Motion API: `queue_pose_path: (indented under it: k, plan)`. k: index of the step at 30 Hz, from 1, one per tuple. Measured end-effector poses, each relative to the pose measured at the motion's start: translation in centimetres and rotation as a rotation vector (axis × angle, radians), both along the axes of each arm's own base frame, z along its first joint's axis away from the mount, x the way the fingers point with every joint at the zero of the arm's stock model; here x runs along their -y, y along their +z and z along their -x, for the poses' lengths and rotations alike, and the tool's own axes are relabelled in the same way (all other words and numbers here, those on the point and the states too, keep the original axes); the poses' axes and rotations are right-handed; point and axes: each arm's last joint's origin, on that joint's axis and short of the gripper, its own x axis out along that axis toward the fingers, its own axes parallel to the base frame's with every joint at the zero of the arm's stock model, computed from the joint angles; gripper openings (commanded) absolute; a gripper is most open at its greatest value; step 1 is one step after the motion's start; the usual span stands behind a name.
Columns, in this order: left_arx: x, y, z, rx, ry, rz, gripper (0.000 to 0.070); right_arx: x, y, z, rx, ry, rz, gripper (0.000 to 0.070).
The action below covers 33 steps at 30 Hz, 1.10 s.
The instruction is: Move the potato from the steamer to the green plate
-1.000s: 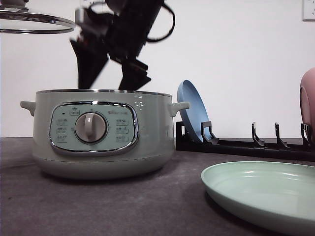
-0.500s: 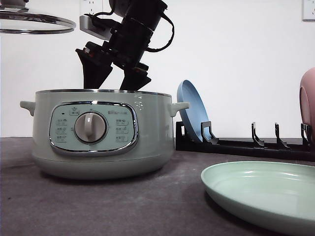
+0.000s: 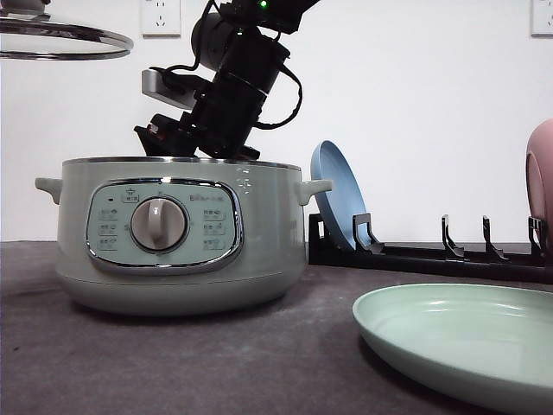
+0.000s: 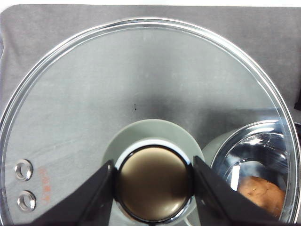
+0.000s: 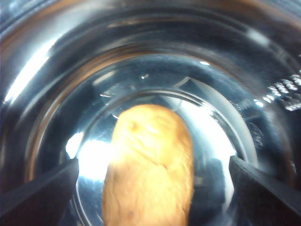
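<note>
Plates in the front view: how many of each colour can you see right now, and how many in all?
Green plates: 1, the green plate lying flat on the table.
Blue plates: 1, the blue plate standing on edge in the black rack.
Pink plates: 1, the pink plate, cut off at the picture's edge.
Total: 3 plates.

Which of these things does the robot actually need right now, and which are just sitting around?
Needed for the job:
potato, lying inside the steamer
green plate, waiting in front
right hand, open around the potato
glass lid, held up by the left hand

Just sitting around:
blue plate in the black rack
pink plate
</note>
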Motion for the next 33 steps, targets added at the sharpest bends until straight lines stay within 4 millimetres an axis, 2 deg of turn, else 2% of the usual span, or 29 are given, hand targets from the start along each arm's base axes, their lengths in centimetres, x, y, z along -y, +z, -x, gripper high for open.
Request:
queue_pose_path:
  k: [2, 5, 10, 19, 29, 33]
  plan:
    - [0.0, 0.0, 0.0, 0.0, 0.0, 0.0, 0.0004, 0.0, -0.1, 0.0, -0.003, -0.004, 0.0, 0.0636]
    - [0.0, 0.0, 0.0, 0.0, 0.0, 0.0, 0.0004, 0.0, -0.2, -0.1, -0.009, -0.011, 0.0, 0.0575]
    - [0.0, 0.0, 0.0, 0.0, 0.0, 0.0, 0.0004, -0.2, -0.8, -0.2, -0.027, -0.013, 0.0, 0.0564]
    - [0.0, 0.0, 0.0, 0.0, 0.0, 0.0, 0.0004, -0.2, -1.4, -0.2, -0.05, -0.009, 0.005, 0.0327]
    - [0.0, 0.0, 0.0, 0.0, 0.0, 0.0, 0.0004, -0.1, -1.0, 0.0, -0.064, -0.01, 0.018, 0.0315]
    - [0.0, 0.0, 0.0, 0.0, 0.0, 0.0, 0.0004, 0.3, 1.2, 0.4, -0.063, -0.012, 0.017, 0.0315]
